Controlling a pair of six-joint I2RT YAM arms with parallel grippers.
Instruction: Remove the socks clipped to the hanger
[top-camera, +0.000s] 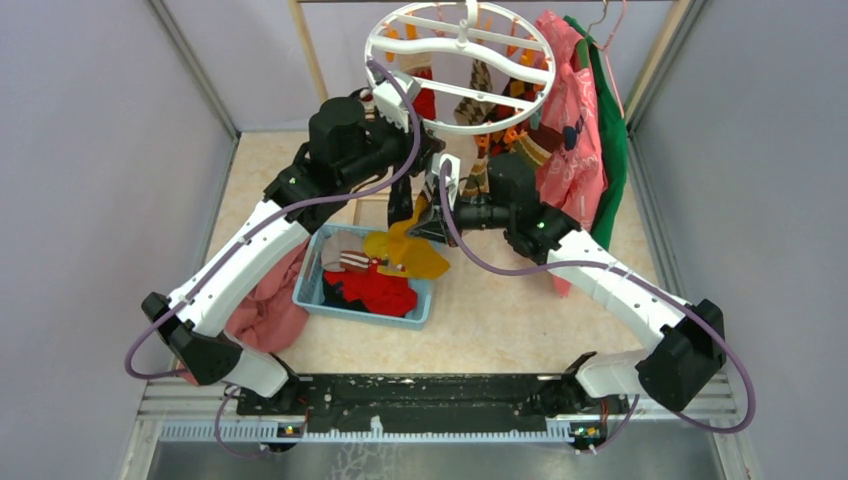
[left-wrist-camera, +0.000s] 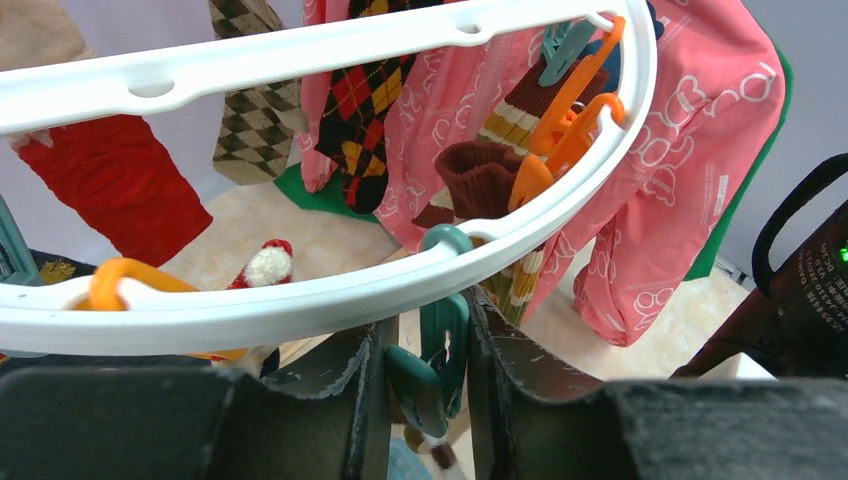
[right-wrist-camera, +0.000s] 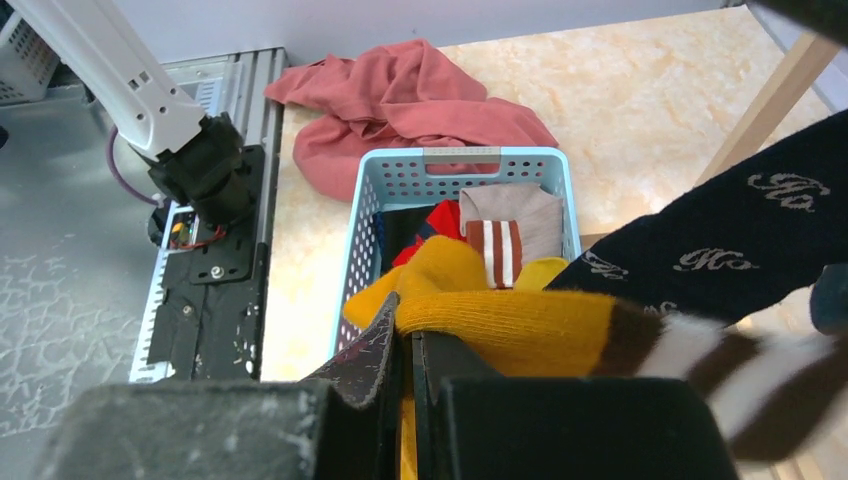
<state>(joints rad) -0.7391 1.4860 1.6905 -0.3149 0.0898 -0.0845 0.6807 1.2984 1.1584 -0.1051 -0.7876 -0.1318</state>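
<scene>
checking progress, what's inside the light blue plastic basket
The light blue perforated plastic basket holds a red sock, a beige sock with rust stripes and something dark; a mustard yellow sock in front covers the rest.

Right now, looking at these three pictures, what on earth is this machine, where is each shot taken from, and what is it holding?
It is two robot arms, the left arm and the right arm, bolted at a table's near edge. The wide picture looks down from above and behind them. The other two come from a camera on each wrist. The left hand pinches a teal clip on the white ring hanger, where socks hang. The right hand is shut on a mustard yellow sock over a blue basket that holds more socks. A pinkish-red cloth lies beside the basket.
</scene>
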